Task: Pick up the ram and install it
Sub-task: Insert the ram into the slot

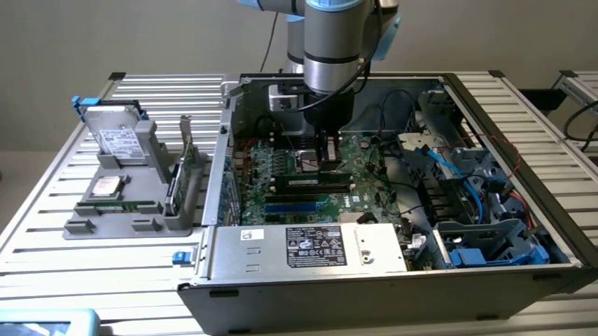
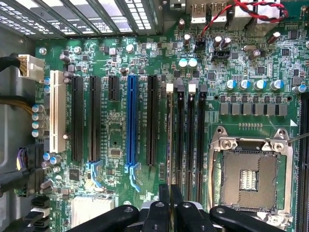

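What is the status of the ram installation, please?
End effector shut, tips at the ram. Ram stands in a memory slot. Red-black wires apart from it.

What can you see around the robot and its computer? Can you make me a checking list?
Surface: slatted metal table carrying an open computer case.
Job's things: the ram stands on edge in a memory slot of the motherboard.
Clutter: grey holder at the exterior view's left, with a hard drive and a green expansion card standing in it.
Gripper: the gripper is down inside the case, shut on the ram's edge.
Cables: blue cables in the case; red-and-black twisted wires by the motherboard.
Surroundings: plain wall behind the table.
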You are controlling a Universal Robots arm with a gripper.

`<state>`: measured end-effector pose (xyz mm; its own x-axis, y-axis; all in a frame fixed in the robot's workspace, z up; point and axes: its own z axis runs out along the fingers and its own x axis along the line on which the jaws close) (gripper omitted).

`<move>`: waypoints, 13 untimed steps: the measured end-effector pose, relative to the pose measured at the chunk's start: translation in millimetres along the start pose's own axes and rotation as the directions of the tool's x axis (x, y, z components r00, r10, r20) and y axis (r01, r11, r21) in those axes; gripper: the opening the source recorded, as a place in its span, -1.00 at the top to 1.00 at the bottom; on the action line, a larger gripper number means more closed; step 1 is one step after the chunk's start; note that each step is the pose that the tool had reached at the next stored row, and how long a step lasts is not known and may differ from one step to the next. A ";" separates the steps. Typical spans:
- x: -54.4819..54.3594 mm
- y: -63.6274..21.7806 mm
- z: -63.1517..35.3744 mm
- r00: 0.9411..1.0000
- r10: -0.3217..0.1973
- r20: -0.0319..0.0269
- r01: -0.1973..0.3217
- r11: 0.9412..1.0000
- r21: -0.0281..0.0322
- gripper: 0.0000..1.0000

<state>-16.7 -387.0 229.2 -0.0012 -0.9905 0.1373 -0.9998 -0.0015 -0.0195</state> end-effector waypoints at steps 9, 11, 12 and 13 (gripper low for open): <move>0.1 1.0 1.8 1.000 0.004 0.000 -0.004 1.000 0.005 0.74; 0.1 0.9 2.0 1.000 0.005 0.000 -0.005 1.000 0.006 0.74; 0.1 1.1 2.1 1.000 0.005 0.000 -0.005 1.000 0.006 0.74; 0.0 1.3 2.4 1.000 0.006 0.000 -0.006 1.000 0.006 0.74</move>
<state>-17.9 -387.4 226.8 -0.0075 -0.9905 0.1371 -0.9996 0.0039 -0.0267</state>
